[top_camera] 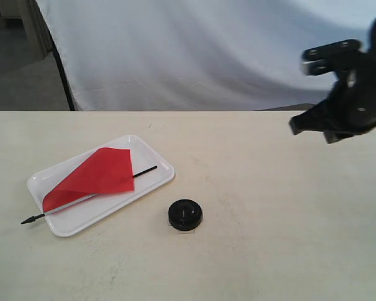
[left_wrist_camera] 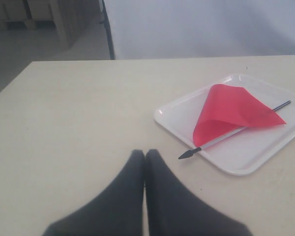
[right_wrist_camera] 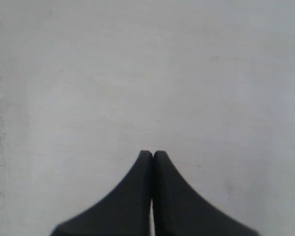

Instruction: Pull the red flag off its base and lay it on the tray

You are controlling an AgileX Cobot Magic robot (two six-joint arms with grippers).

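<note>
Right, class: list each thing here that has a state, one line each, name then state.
tray: holding the red flag.
base: empty, on the table beside the tray.
red flag: off the base, lying on the tray, tip past its rim.
left claw: shut, empty.
right claw: shut, empty.

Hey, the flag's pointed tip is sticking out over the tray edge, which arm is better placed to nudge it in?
Left, probably. The left gripper, shut, faces the tray, with the tip of the red flag close ahead. The right gripper, also shut, hangs raised on the opposite side, past the base.
</note>
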